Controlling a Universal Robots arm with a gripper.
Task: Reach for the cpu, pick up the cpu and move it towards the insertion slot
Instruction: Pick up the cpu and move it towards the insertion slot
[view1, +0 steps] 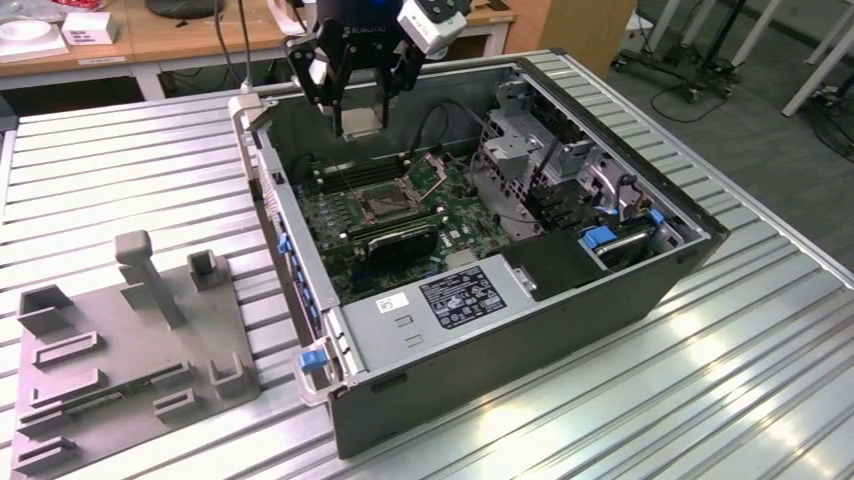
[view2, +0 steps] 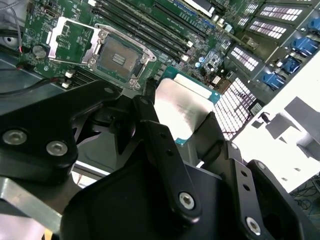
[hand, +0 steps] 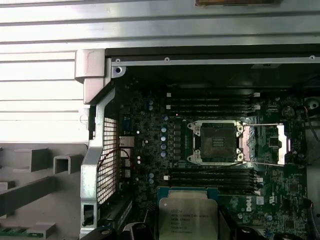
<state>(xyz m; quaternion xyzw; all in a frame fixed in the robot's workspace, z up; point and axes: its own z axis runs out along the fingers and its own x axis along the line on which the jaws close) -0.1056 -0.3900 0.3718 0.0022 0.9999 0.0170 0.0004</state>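
While the gripper (view1: 360, 118) hangs above the far end of the open computer case (view1: 534, 290) in the exterior view, its black fingers (view2: 155, 135) are pinched on the cpu (view2: 182, 107), one finger on each of two opposite edges of the chip. The cpu sits right between the fingertips, its pale metal top turned toward the wrist cameras and its green border showing along the free edges in both wrist views; in the first wrist view it (hand: 187, 215) appears nearest the camera, held clear of the board. In the exterior view it (view1: 358, 122) shows as a small pale square at the tips of the fingers, lifted above the case rim.

Just beyond the held chip run long black memory slots (hand: 210, 177). Past those lies the insertion slot (hand: 216, 142), a square socket with a dark centre and a thin silver frame, its metal retention plate (hand: 274, 144) swung open to one side. The cpu is apart from the slot, not over it.

Farthest from the gripper, outside the case on the ribbed metal table (view1: 134, 170), stands the grey fixture tray (view1: 120, 350) with its upright blocks.
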